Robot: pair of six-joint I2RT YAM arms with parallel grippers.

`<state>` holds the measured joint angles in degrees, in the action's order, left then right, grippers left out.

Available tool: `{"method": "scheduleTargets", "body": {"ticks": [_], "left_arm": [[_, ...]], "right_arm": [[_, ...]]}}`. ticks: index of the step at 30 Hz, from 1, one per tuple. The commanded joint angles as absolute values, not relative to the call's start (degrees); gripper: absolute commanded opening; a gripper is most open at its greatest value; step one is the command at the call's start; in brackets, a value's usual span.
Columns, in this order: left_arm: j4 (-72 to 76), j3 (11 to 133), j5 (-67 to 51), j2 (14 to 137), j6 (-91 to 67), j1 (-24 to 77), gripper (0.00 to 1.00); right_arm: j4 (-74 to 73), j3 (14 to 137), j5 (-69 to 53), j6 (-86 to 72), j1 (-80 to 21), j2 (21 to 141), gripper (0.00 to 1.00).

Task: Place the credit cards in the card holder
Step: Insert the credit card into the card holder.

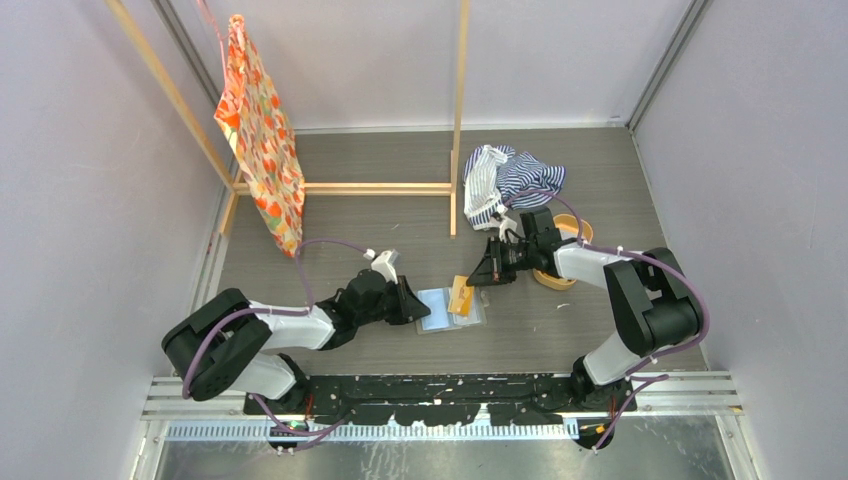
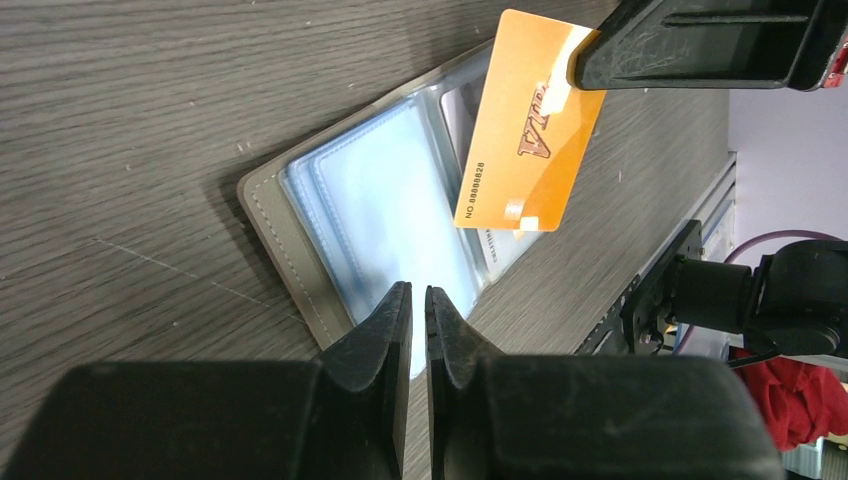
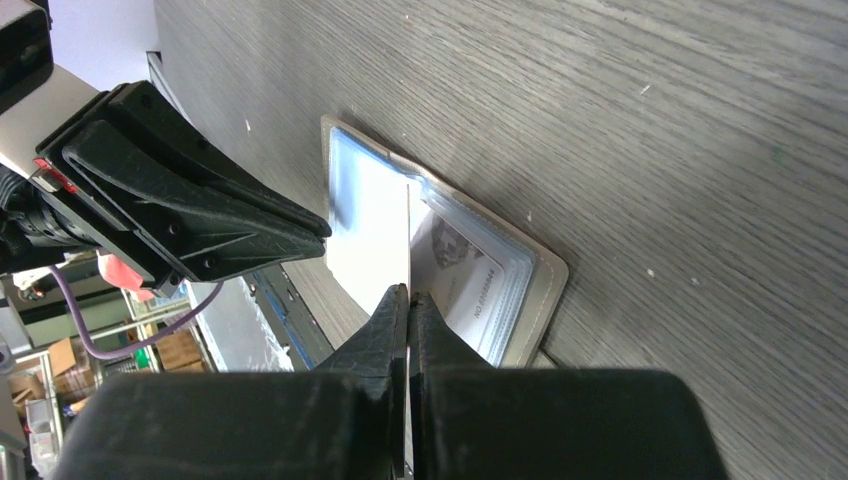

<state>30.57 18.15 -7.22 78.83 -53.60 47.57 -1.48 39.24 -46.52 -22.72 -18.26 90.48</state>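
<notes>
Gripping orange card (image 2: 520,130) by one end with right gripper (image 3: 408,295), clamped tight. Tilted over open holder (image 2: 268,212), lower edge near the sleeves; contact unclear. With left gripper (image 2: 419,295): clenched at holder's near edge, unclear whether nipping a sleeve. Bare table (image 1: 400,215) beyond.

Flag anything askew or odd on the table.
Nothing spilled or damaged. The orange card, pinched by the right gripper, hangs tilted over the open card holder, not lined up with a sleeve. The striped cloth lies crumpled at the table's far side.
</notes>
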Motion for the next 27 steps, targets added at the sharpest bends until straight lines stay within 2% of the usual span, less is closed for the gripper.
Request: {"method": "scheduleTargets", "body": {"ticks": [1,13,27], "left_arm": [[32.6,17.7,-5.8,79.5,-52.5,47.7,0.11],[31.2,15.2,-4.5,82.0,-52.5,47.7,0.08],[31.0,14.2,-3.9,81.8,-52.6,47.7,0.06]], "right_arm": [[-0.3,38.7,-46.1,-22.8,-18.2,91.8,0.01],[6.6,38.2,-51.0,-27.5,-19.1,95.7,0.01],[4.8,39.4,-48.0,-26.1,-22.7,97.7,0.01]]}}
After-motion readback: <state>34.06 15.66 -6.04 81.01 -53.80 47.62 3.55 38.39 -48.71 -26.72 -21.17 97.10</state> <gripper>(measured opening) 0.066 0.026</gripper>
